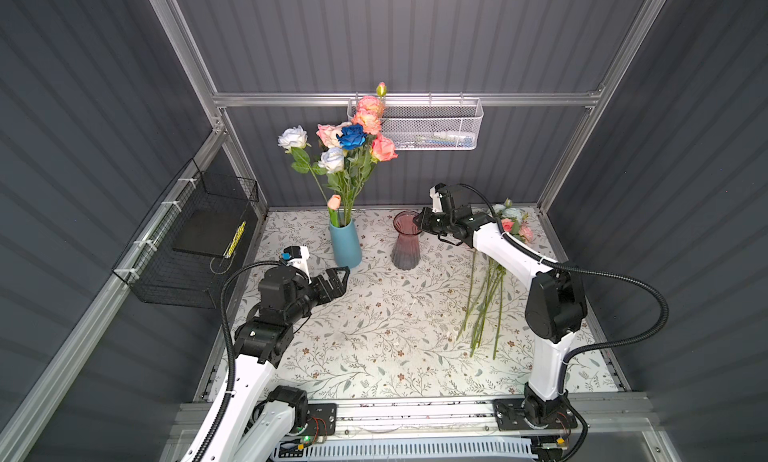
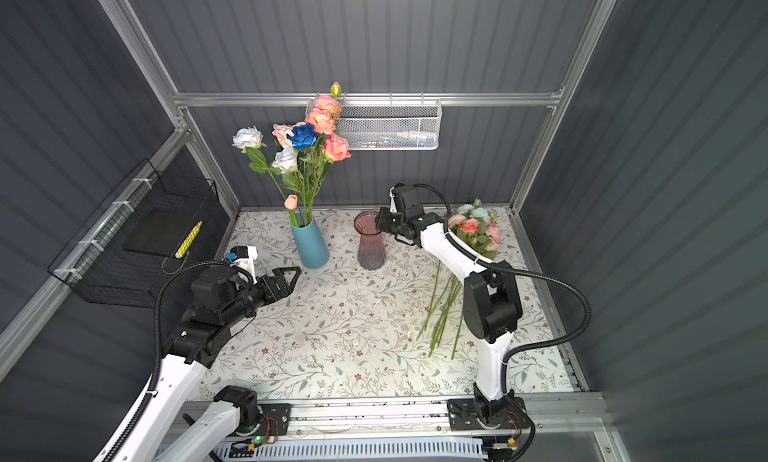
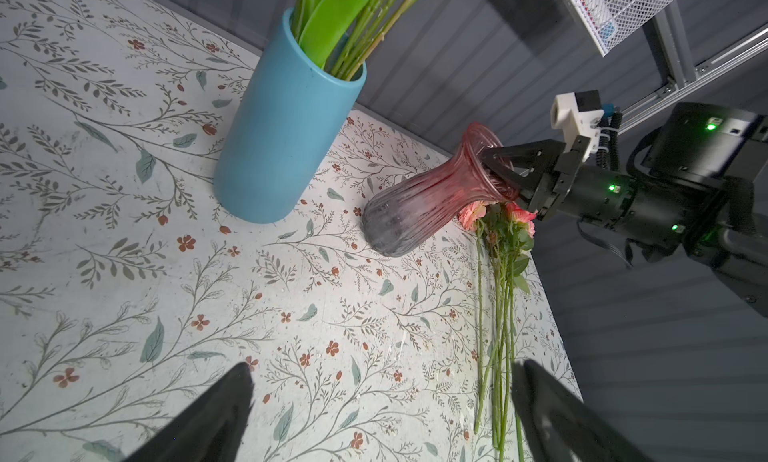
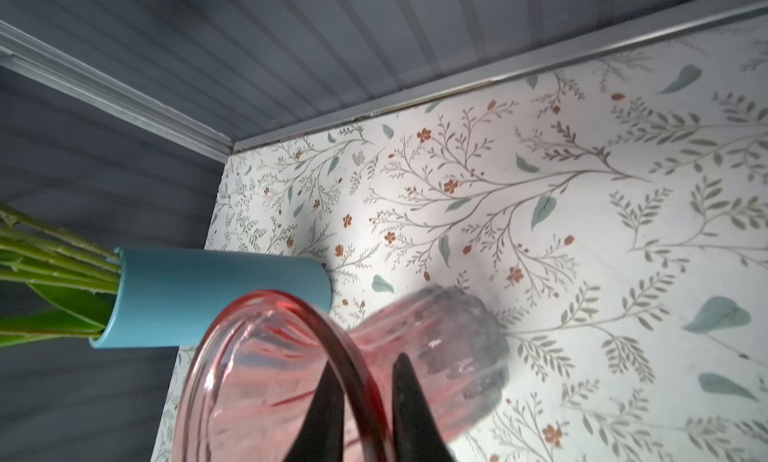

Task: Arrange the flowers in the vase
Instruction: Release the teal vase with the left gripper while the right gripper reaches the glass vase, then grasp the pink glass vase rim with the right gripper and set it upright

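While right claw [image 4: 365,362] pinches pink vase [image 1: 405,243] rim, left claw [image 1: 343,279] hangs wide open. Loose flowers [image 3: 507,239] lie on tabletop [image 1: 374,335] behind right claw, under its forearm, stems pointing back toward base; right arm nearer.

Floral-print table [image 1: 374,335] carries blue vase [image 1: 345,243], pink glass vase [image 1: 406,243], loose flowers [image 2: 469,226].

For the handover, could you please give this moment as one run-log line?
right tool: closed on pink vase rim | left tool: open, empty | loose flowers: on table | blue vase: holds roses
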